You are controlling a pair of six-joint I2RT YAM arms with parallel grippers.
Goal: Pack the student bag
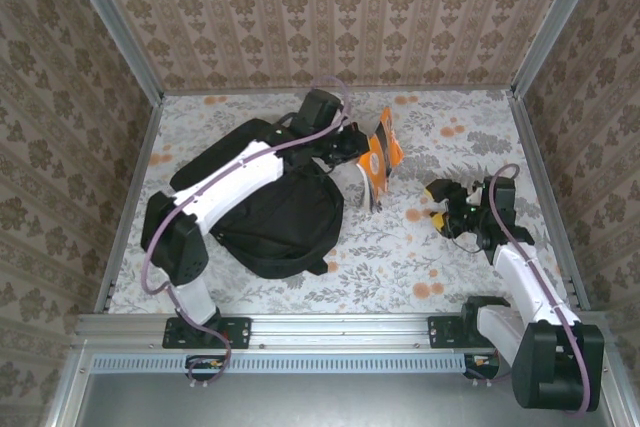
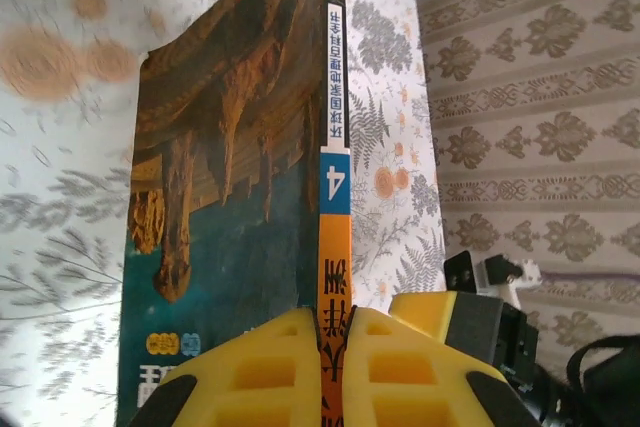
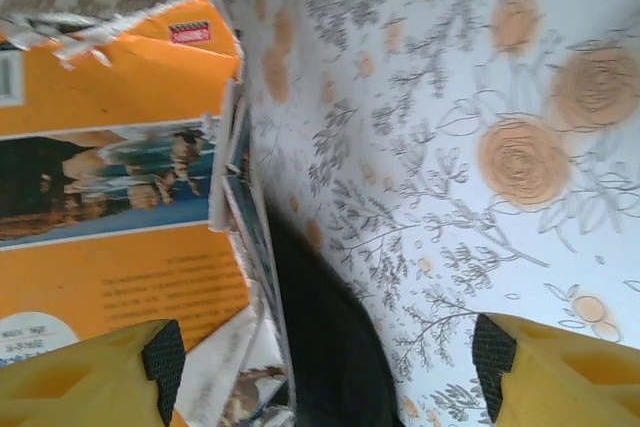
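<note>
Holding the book [image 2: 230,197] by its spine, why there? my colleague asks.

Me: My left gripper [image 2: 330,372] is clenched on the spine so that I carry the book edge-on. I judge a narrow edge slips into a bag's opening more easily than a flat cover.

Colleague: And your other one?

Me: My right gripper [image 1: 437,207] has its fingers wide apart, grasping nothing. It hovers over the table [image 1: 450,267] to the right of the book, out of the left arm's way.

Colleague: Where's the student bag [image 1: 270,217]?

Me: Lying on the table under my left arm, just left of the book. Whether its zip is open, I cannot tell.
</note>
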